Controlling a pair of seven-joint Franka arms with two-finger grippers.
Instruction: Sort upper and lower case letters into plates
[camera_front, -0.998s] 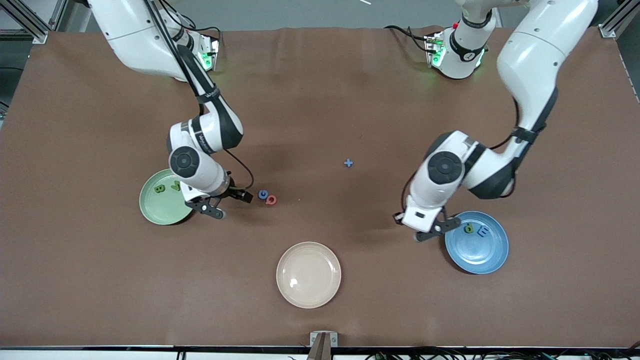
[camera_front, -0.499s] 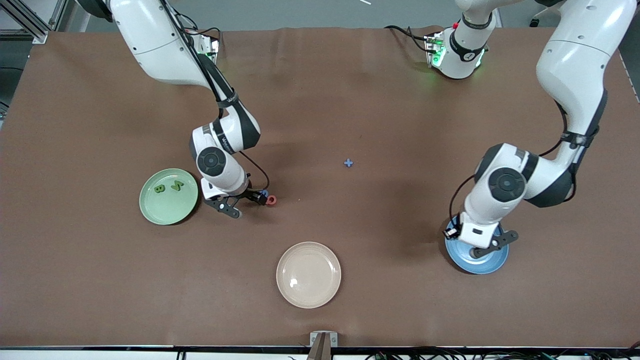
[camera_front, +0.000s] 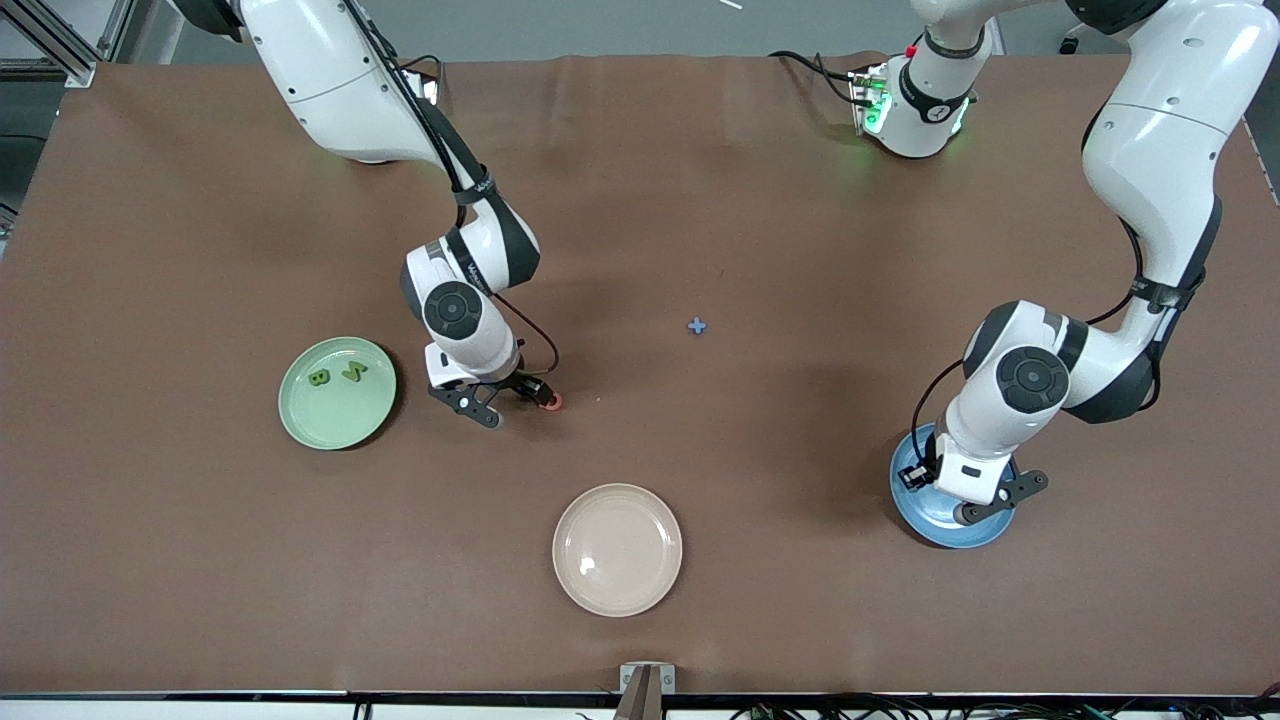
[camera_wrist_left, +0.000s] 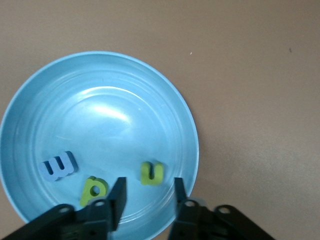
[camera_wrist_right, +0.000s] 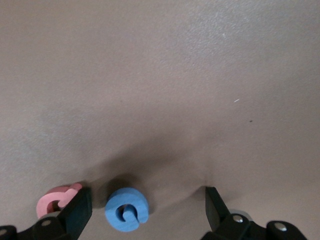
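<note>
Step in hand — two sorting moves at once.

- Left gripper (camera_wrist_left: 148, 202): hanging over the blue plate (camera_front: 925, 520) at the left arm's end of the surface, fingers parted and empty; a green letter (camera_wrist_left: 151, 172) is lying in the plate just beneath, so a drop looks just made. Two more letters there — a blue one (camera_wrist_left: 59, 166) and a yellow-green one (camera_wrist_left: 93, 189).
- Right gripper (camera_wrist_right: 145, 210): low over the surface, jaws wide, straddling a small blue letter (camera_wrist_right: 126, 209); nothing gripped yet.
- Red letter (camera_wrist_right: 57, 199): lying just beside the blue one, touching or nearly touching one finger.
- Green plate (camera_front: 337, 392): toward the right arm's end, carrying two green letters (camera_front: 335, 375).

Next move, as judged: closing on the blue letter alone, lifting and carrying it to its plate. The red neighbour may get nudged or pinched along.

Also present:
- Blue plus-shaped piece (camera_front: 697, 325), alone mid-surface.
- Cream plate (camera_front: 617, 549), nearest the front camera, holding nothing.
</note>
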